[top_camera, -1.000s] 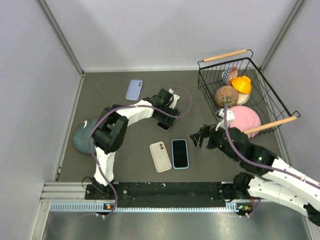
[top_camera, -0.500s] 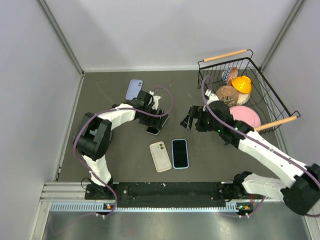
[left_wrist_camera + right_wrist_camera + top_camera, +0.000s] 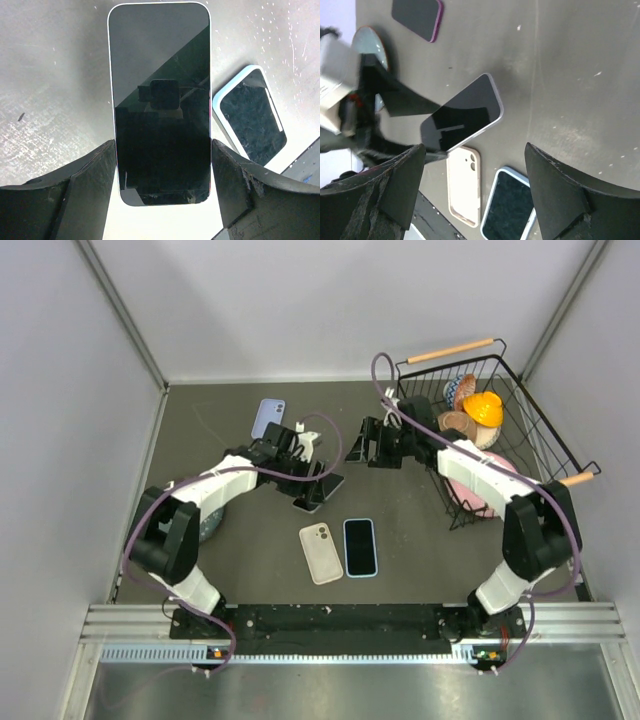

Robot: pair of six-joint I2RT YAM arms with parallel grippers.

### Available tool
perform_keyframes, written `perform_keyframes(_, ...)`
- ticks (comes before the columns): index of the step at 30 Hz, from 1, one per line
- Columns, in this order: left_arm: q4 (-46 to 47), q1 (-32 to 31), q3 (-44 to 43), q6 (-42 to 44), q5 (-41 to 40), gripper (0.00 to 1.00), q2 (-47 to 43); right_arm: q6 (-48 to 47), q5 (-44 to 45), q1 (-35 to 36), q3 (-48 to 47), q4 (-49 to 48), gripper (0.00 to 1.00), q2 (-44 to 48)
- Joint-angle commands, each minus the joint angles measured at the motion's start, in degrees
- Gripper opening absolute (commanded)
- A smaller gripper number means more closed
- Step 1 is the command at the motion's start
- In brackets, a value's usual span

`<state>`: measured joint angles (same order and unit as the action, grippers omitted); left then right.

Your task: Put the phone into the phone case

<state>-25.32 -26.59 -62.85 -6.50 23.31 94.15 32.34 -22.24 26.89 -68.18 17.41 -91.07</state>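
Phone (image 3: 160, 100) sitting tilted in left gripper (image 3: 163, 150), fingers (image 3: 95, 185) clamping both long edges, dark screen facing wrist camera. Top view hiding that clamp, placing phone mid-table (image 3: 415, 535), just up-left of blue-rimmed phone case (image 3: 360, 547) and cream case (image 3: 320, 552), which are lying side by side. Bare strip showing between. Right gripper (image 3: 364, 445) hanging nearby, jaws spread, gripping nothing. Basket (image 3: 520, 390) crowding right edge.

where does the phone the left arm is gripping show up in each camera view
top external: the gripped phone is just left of centre, tilted, beyond the cream case.
left wrist: it fills the middle, screen toward the camera.
right wrist: centre-left, dark screen showing.
shared landmark: the blue-rimmed phone lying flat, at the right in the left wrist view and at the bottom in the right wrist view.
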Motion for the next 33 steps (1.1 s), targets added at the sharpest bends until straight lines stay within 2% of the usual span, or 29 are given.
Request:
perform_keyframes(1, -0.87, -0.13, -0.26, 2.63, 1.74, 0.04, -4.06, -4.56, -8.95, -3.16, -4.67, 2.45, 0.79, -6.64)
perform_keyframes(5, 0.88, -0.3, 1.15, 2.81, 2.61, 0.04, -6.16, -3.43, -18.51, -3.25, -8.62, 2.37, 0.78, -13.24)
perform_keyframes(12, 3.7, -0.92, 3.87, 3.16, 4.55, 0.04, -8.45, -1.67, -25.65, -3.16, -11.27, 2.28, 0.76, -20.37)
perform_keyframes(16, 5.46, -1.18, 4.84, 3.16, 5.34, 0.04, -10.03, 0.35, -28.63, -2.99, -10.04, -1.4, 0.75, -21.61)
perform_keyframes(27, 9.15, -1.18, 7.13, 2.28, 6.92, 0.03, -12.15, 6.94, -34.1, -2.99, -6.36, -10.36, 0.6, -21.7)
perform_keyframes(30, 9.59, -1.18, 7.13, 2.02, 6.92, 0.04, -12.5, 8.62, -34.1, -2.99, -5.3, -12.48, 0.49, -20.04)
perform_keyframes(31, 9.59, -1.18, 7.13, 2.02, 7.01, 0.05, -12.67, 9.14, -34.01, -3.08, -5.21, -12.84, 0.32, -19.68)
perform_keyframes(32, 9.5, -1.18, 7.04, 2.02, 6.92, 0.06, -12.85, 9.41, -33.75, -2.99, -5.12, -13.01, 0.23, -19.41)
perform_keyframes(33, 9.41, -1.18, 6.87, 1.93, 6.58, 0.12, -13.28, 9.85, -33.4, -3.08, -5.03, -13.28, 0.15, -19.24)
